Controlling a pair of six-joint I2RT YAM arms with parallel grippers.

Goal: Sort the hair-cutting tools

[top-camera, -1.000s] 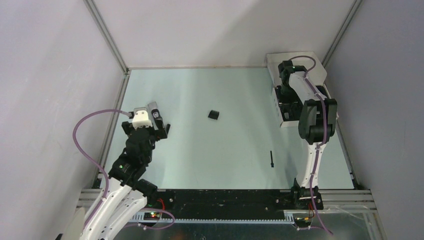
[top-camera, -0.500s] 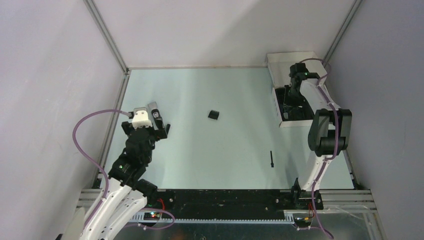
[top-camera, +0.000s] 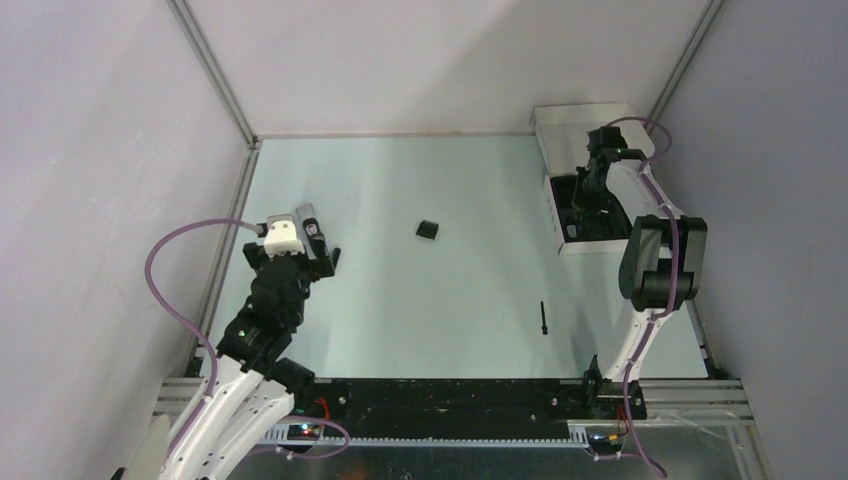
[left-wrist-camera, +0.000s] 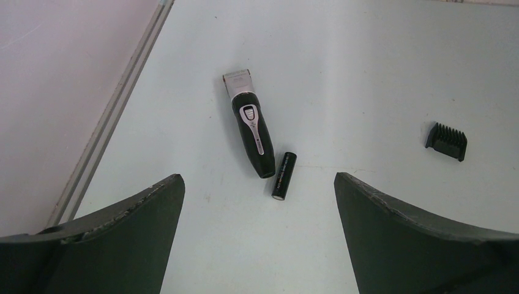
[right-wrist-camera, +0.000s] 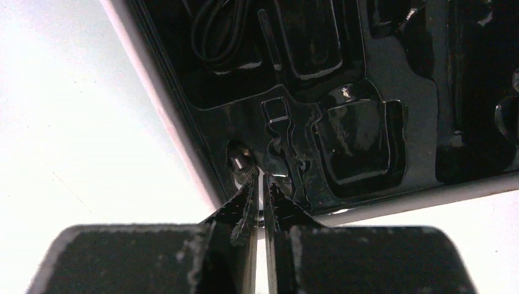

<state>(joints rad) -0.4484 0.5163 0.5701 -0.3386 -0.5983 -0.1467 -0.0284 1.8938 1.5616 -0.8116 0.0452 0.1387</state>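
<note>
The silver-and-black hair clipper (left-wrist-camera: 252, 131) lies on the table ahead of my left gripper (left-wrist-camera: 258, 177), which hangs wide open above it with nothing held. A short black cylinder (left-wrist-camera: 284, 176) rests beside the clipper's lower end. The black comb attachment (left-wrist-camera: 447, 141) (top-camera: 427, 229) sits mid-table, and the thin stick brush (top-camera: 543, 318) lies near the right arm's base. My right gripper (right-wrist-camera: 262, 179) is shut and holds nothing, its tips at the near corner of the black tray (right-wrist-camera: 422, 79), beside a small metal-tipped piece (right-wrist-camera: 240, 163). A coiled cable (right-wrist-camera: 214, 27) lies in a tray pocket.
The white box (top-camera: 568, 245) holding the tray stands at the right edge, its lid (top-camera: 560, 118) raised against the back corner. Metal rails (top-camera: 228, 230) border the table on the left and front. The right arm (top-camera: 655, 255) arches over the box.
The right arm swung outward to the right while its wrist stayed over the tray, and its jaws closed. The left arm and the loose tools have not moved.
</note>
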